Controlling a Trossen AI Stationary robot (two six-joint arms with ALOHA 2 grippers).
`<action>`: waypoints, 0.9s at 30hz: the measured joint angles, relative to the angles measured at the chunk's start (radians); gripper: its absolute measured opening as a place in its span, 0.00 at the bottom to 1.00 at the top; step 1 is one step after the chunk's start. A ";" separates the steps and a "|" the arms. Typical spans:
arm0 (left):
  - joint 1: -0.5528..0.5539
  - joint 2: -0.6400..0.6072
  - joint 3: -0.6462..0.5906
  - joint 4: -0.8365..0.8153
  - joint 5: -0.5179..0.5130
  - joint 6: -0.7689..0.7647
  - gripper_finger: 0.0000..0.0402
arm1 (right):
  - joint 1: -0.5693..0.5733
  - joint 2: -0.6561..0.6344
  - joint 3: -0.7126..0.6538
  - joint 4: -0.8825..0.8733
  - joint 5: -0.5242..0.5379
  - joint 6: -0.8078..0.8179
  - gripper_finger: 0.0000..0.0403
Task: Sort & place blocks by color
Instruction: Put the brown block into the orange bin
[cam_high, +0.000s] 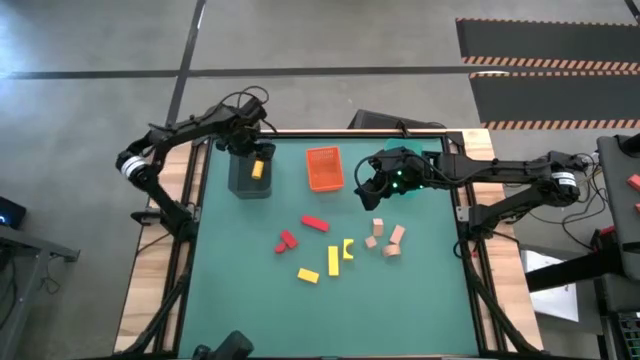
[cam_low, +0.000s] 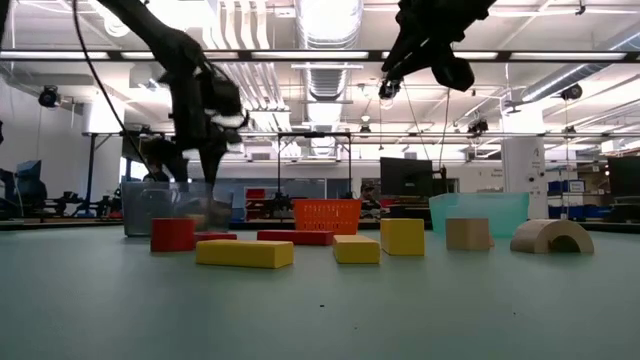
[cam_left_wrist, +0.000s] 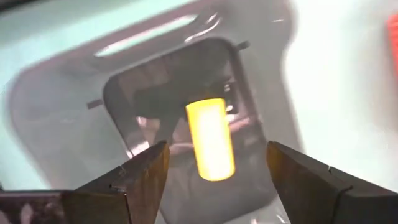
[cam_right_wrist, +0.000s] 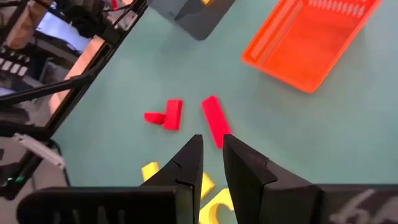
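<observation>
- At the upper left of the high view, the left pincer (cam_high: 250, 148) is held over the dark grey tray (cam_high: 240, 180), its fingers spread wide and grasping nothing.
- A yellow block (cam_left_wrist: 211, 138) is seen in that tray, between the spread fingers in the left wrist view; it appears to have been dropped there, though whether it has settled cannot be told.
- The step in hand is judged to be the release; it would be done well if the pincer were lifted straight up, clear of the tray walls, so that the tray is not dragged.
- Just right of it, at upper centre, an orange tray (cam_high: 324, 168) is seen, holding no block that can be made out.
- In the middle of the green desk (cam_high: 230, 260), red blocks (cam_high: 314, 223) and further yellow blocks (cam_high: 333, 261) are scattered close together; neighbours could be nudged when one is picked.
- Right of these, pale tan blocks (cam_high: 388, 240) are clustered.
- At upper right, the right pincer (cam_high: 372, 190) is hung above the desk near a teal tray (cam_low: 480, 212), its fingers nearly closed on nothing; it partly covers that tray from above.
</observation>
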 joint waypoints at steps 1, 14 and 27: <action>-0.007 -0.030 -0.001 0.000 0.000 0.000 0.63 | 0.005 0.000 0.000 0.000 -0.005 0.013 0.13; -0.237 -0.431 -0.006 0.045 -0.010 -0.185 0.63 | 0.116 0.000 0.000 0.000 -0.012 0.159 0.13; -0.633 -0.572 -0.007 0.258 -0.072 -0.423 0.63 | 0.262 0.002 0.000 -0.049 -0.013 0.216 0.13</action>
